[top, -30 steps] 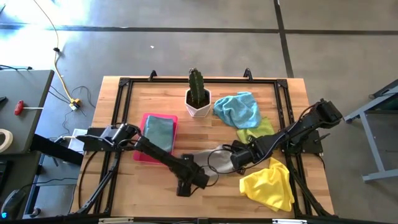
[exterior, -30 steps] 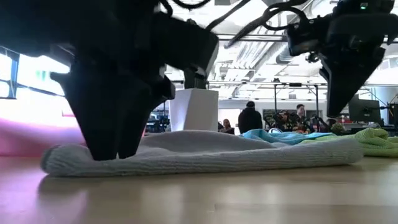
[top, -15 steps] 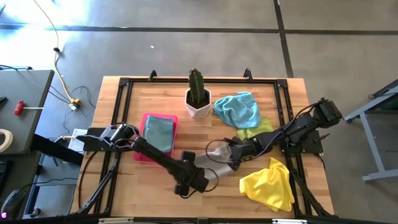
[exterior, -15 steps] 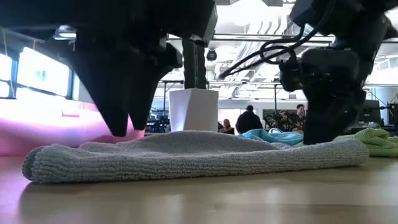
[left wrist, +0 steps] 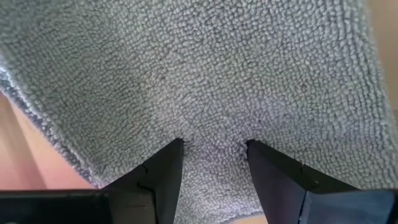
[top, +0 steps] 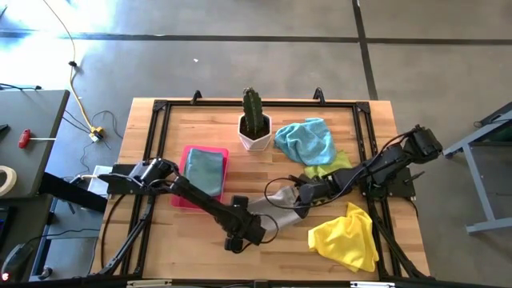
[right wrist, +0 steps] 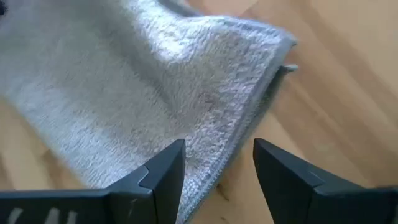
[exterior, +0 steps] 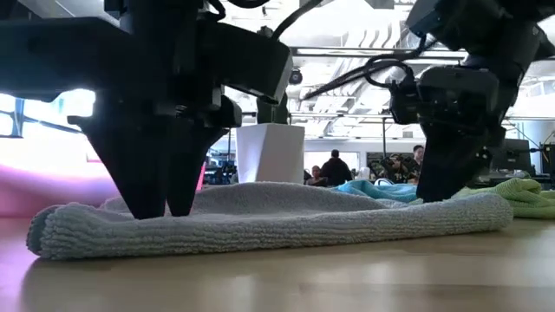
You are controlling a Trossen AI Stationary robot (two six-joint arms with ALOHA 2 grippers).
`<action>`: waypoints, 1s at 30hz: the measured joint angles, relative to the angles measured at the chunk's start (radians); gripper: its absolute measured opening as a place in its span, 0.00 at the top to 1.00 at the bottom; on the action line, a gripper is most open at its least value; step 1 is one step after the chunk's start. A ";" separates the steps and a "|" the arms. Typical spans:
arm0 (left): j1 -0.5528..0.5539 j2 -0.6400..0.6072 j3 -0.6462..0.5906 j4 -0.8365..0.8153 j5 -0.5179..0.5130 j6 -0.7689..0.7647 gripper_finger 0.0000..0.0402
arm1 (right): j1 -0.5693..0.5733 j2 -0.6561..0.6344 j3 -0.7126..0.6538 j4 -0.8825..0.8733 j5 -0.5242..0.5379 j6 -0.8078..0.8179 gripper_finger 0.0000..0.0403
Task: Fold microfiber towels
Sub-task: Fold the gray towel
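I take the plant pot (top: 255, 133) at the back middle of the table (top: 160, 240) as my landmark. Left of it and nearer the front sits the tray (top: 190, 200), with a folded towel (top: 206, 170) lying in it. Just right of the pot lies a crumpled towel (top: 306, 141), and in front of that one another towel (top: 334, 166), which seems partly tucked under it. Straight in front of the pot, towards the front edge, the flat towel (top: 270, 202) lies between my left gripper (top: 238, 237) and my right gripper (top: 298, 198). Right of that lies the bunched towel (top: 347, 234).
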 joint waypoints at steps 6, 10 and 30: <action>0.000 0.000 -0.001 0.028 0.006 -0.033 0.57 | 0.003 0.044 0.007 -0.028 -0.008 0.030 0.55; 0.000 0.001 -0.001 0.030 0.006 -0.057 0.57 | 0.018 0.073 0.006 0.019 -0.003 0.054 0.55; -0.002 0.005 0.004 0.050 -0.058 -0.035 0.57 | 0.072 0.085 0.005 0.116 -0.071 0.135 0.97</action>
